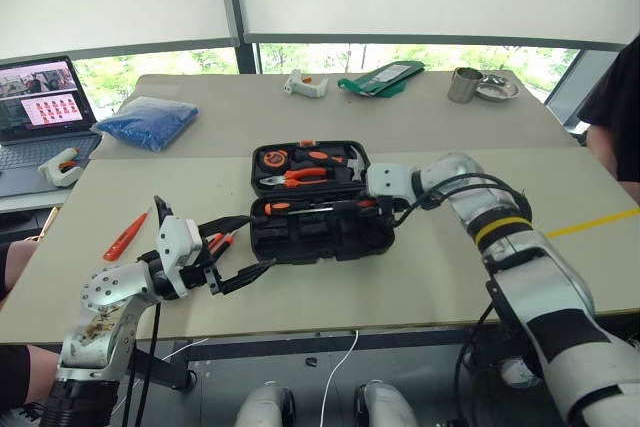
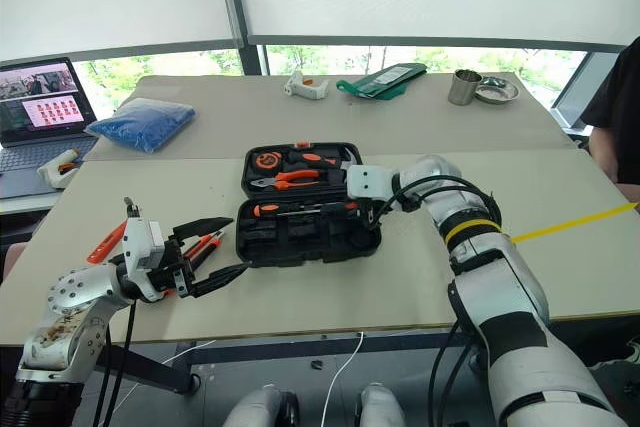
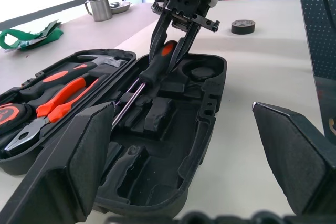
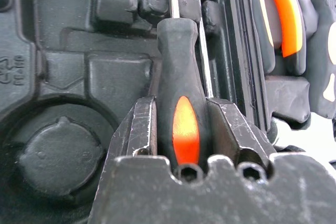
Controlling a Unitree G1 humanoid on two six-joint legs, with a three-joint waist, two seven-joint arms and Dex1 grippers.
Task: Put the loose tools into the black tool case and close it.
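A black case lies open near the middle of the desk, its lid laid back away from the robot. The lid half already holds orange-handled pliers and other tools in moulded slots. The nearer half has mostly empty slots.

The right gripper reaches down into the nearer half. Its fingers are clamped narrow on the black-and-orange handle of a screwdriver. The steel shaft angles down along a slot near the hinge, beside another driver that already lies there.

The screwdriver looks light and rigid. Its rubbery handle should give a firm hold, and the thick middle of the handle, where the fingers grip now, is the sensible place to take it. The smooth, thin shaft would likely slip. It probably needs a press to seat in its slot.

The left gripper hovers just beside the case's near left corner, fingers spread wide and empty. Just beneath it lies another orange-and-black tool; what it is cannot be told. A slim orange driver lies further left on the desk. A small black tape roll sits on the desk beyond the case's far end from the left gripper.

The case itself looks stiff, light plastic, and would best be closed by pushing the lid's free edge.
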